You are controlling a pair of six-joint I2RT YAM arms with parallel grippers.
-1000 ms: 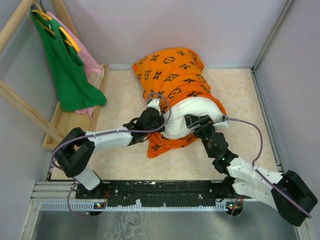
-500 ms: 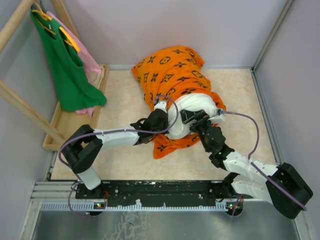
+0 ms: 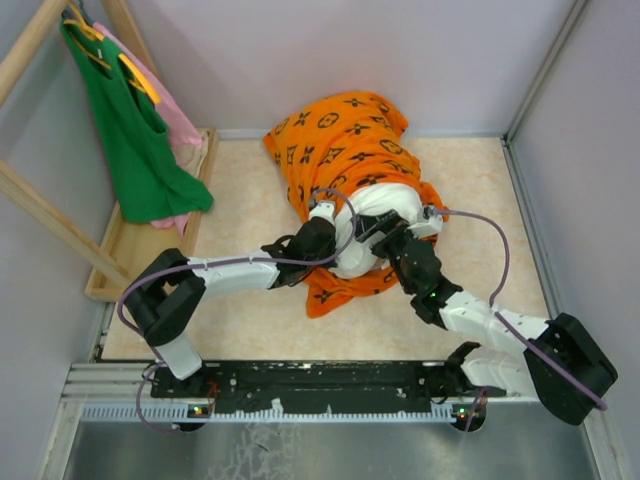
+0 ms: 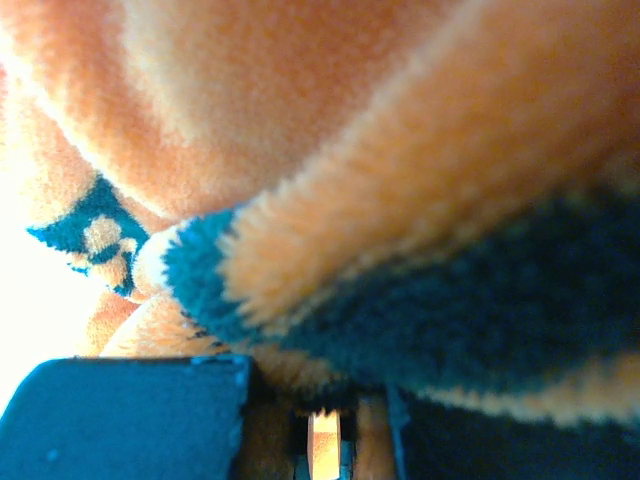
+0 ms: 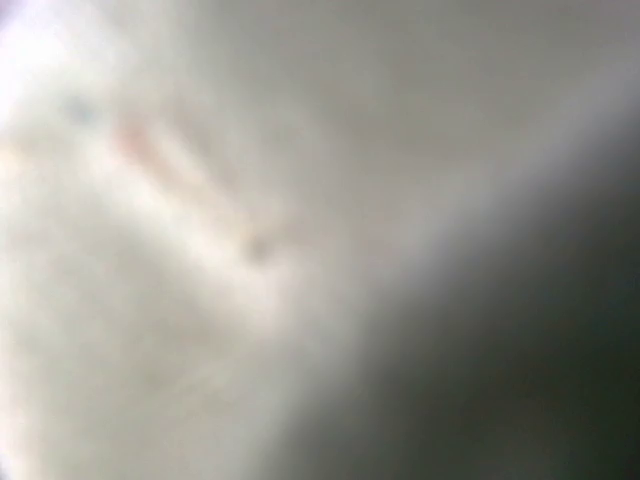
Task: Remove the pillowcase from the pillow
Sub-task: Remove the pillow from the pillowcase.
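Orange pillowcase [image 3: 345, 135] is being pinched by left gripper [image 3: 318, 240]; pillow [image 3: 385, 212] is being pressed by right gripper [image 3: 385, 238], grip unreadable. Mid-peel, likely; opposed pulling is being called for.

I see a bright orange pillowcase [image 3: 345, 135] printed with black monogram motifs, a plain white pillow [image 3: 398, 203], a green tank top [image 3: 135, 140] and a pink garment [image 3: 178, 120].

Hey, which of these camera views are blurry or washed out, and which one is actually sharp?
Top external view: sharp, evenly lit, the orange pillowcase and white pillow crisp. Left wrist view: very close on fuzzy pillowcase fabric, soft focus, blown-out white at the left edge. Right wrist view: wholly out of focus, a pale blur fading to dark at lower right.
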